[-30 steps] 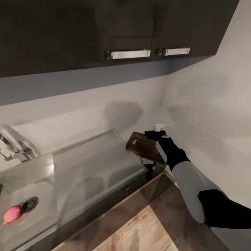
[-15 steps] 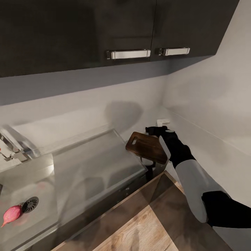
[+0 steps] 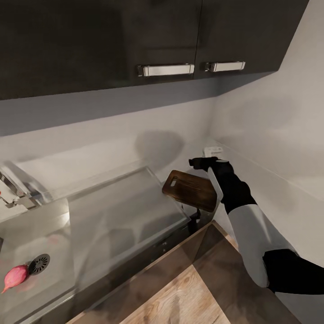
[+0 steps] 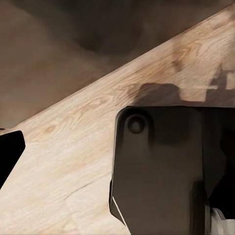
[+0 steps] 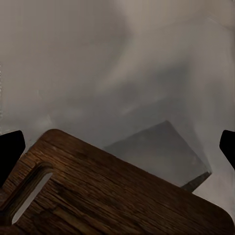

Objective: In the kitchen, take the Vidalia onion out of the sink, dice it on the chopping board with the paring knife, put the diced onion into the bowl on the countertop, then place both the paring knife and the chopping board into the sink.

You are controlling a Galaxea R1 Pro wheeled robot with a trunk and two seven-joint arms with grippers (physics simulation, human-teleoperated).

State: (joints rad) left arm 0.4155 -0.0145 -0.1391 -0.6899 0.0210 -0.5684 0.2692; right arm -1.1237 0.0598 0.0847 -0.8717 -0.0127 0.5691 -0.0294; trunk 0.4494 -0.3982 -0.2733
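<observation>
The Vidalia onion [image 3: 15, 276], pinkish-red, lies in the sink [image 3: 54, 234] beside the round drain. Right of the drainboard, the dark chopping board [image 3: 190, 190] rests on the countertop [image 3: 252, 180]. My right gripper [image 3: 198, 163] hovers past the board's far edge, near the back wall. In the right wrist view this gripper [image 5: 117, 147] is open, with its fingertips [image 5: 10, 152] spread wide and nothing between them. The board [image 5: 107, 196] with its slot hole is close beneath. A small white piece [image 3: 213, 150] sits just beyond the gripper; I cannot tell what it is. The paring knife and bowl are out of view.
Dark wall cabinets [image 3: 166, 69] with bar handles hang above the counter. The faucet [image 3: 13, 189] stands at the sink's far left. Walls meet in a corner behind the board. The left wrist view looks down on wooden floor [image 4: 73, 147] and a dark robot part [image 4: 161, 166].
My right gripper has moved away from me, from over the board's far edge toward the back wall. The small white piece shifted with it. The board and onion stayed put.
</observation>
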